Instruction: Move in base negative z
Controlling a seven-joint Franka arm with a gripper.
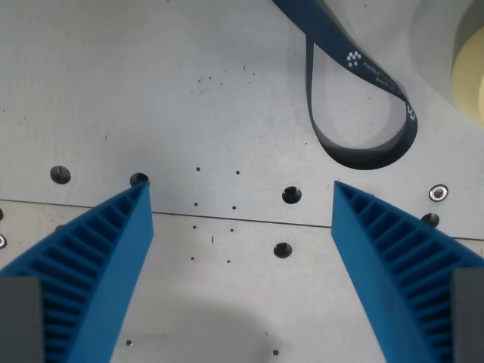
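Two ribbed blue fingers point(98, 265) of the gripper point(240, 195) stand spread wide, nothing between them but bare grey table point(151, 91) and its bolt holes point(291, 195). Beyond the wrist view's right finger, a dark blue strap point(355, 64) loops, its end cut off at the top edge. A pale roll point(470, 76), mostly out of frame, sits far right.

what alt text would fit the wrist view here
The tool, with two ribbed blue fingers spread wide and holding nothing, looks down on a grey metal table dotted with screw holes. A dark blue strap loops at the upper right.
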